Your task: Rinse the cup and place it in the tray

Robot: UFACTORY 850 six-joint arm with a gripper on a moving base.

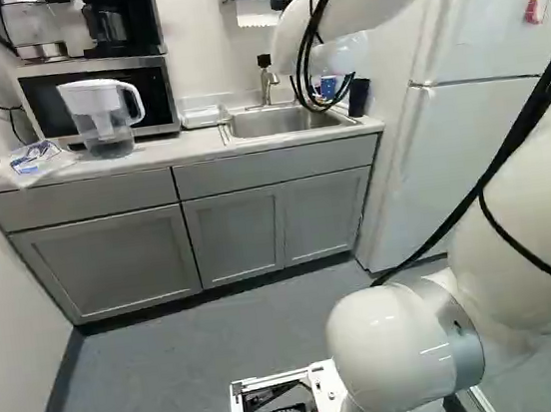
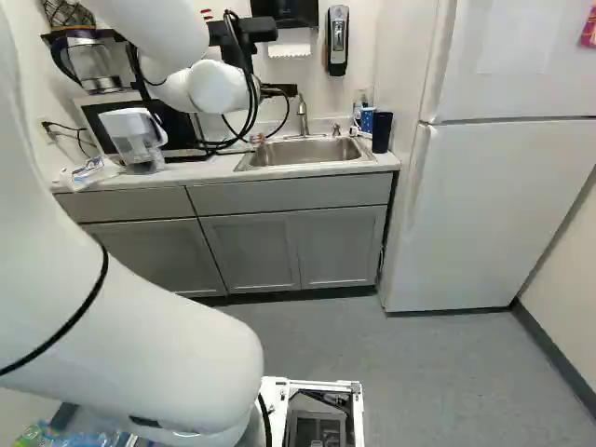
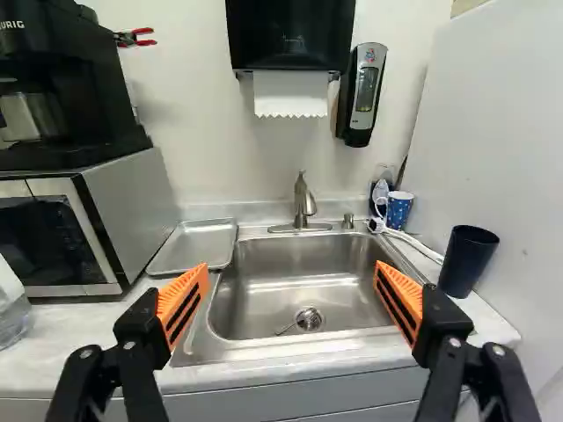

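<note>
Grpr point(image 2: 277, 91) spread wide nr sink point(image 3: 303, 262) flanked by tray point(image 3: 195, 244) & dk cup point(image 3: 466, 264)

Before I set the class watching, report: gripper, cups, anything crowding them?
Gripper open, holding nothing. Dark cup upright beside sink; dotted blue mug farther back. Tray left of the basin. Refrigerator close to dark cup, approach may be tight.

The counter point(image 3: 70, 347) carries microwave point(image 3: 136, 202), pitcher point(image 1: 104, 116), tray point(image 3: 195, 246), mug point(image 3: 399, 213), cup point(image 3: 467, 264).

The white arm point(image 2: 121, 345) is reaching out ahead, and the black hand point(image 2: 282, 90) is opening its two fingers point(image 3: 183, 306) wide, showing orange pads.
</note>
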